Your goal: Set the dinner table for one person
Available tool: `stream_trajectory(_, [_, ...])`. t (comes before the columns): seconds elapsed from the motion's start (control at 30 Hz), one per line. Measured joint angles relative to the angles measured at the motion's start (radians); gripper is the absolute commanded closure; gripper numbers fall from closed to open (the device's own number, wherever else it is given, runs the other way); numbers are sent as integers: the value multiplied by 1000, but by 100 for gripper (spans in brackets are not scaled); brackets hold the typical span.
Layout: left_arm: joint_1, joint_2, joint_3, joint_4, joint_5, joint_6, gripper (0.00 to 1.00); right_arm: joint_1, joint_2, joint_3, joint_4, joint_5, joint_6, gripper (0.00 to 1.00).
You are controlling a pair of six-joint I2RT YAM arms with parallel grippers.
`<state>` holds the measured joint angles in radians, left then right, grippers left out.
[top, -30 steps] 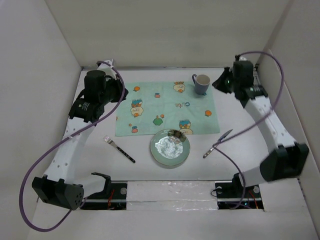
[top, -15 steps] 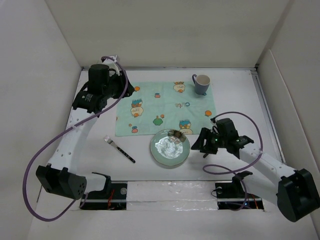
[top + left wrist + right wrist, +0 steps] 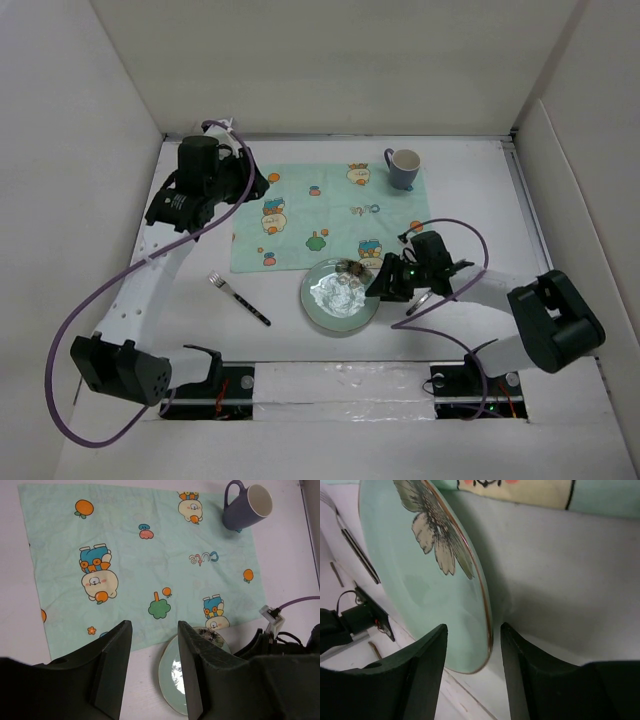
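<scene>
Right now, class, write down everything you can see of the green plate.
The plate is round, pale mint green and glossy, with a thin dark rim and a flower print at its far edge. It lies on the white table, its far edge over the placemat. The right hand, open, straddles its right rim.

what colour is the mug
The mug is dusky blue-purple outside and cream inside; it shows clearest in the left wrist view.
</scene>
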<state>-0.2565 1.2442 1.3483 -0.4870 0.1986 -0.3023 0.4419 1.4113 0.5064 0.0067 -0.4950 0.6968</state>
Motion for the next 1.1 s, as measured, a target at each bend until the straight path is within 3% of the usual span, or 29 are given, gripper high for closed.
stream_trajectory(0.13, [0, -19, -1, -2, -19, -3, 61, 5, 68, 20, 70, -24, 7, 60])
stream_trajectory(0.17, [0, -23, -1, -1, -24, -3, 61, 5, 79, 23, 76, -27, 7, 72])
stream_trajectory(0.23, [0, -30, -1, -1, -34, -3, 61, 5, 98, 25, 81, -28, 3, 84])
stream_trajectory(0.27, [0, -32, -1, -2, -39, -3, 61, 3, 104, 25, 80, -27, 5, 97])
stream_trajectory(0.3, [0, -32, -1, -2, -43, -3, 61, 3, 106, 25, 79, -29, 3, 100])
stream_trajectory(0.43, [0, -32, 0, -3, -60, -3, 61, 3, 58, 36, 31, -45, -11, 100])
stream_trajectory(0.63, [0, -32, 6, -9, -80, -2, 61, -3, -110, 183, -311, -24, -107, 100])
stream_trajectory(0.73, [0, -32, 9, -8, -82, -2, 61, -12, -114, 314, -392, -45, -117, 100])
stream_trajectory(0.9, [0, -29, 10, 1, -71, -1, 61, -24, 15, 525, -301, -54, -54, 100])
stream_trajectory(1.1, [0, -18, 10, 36, -29, -2, 61, -34, 313, 732, -190, 44, 55, 100])
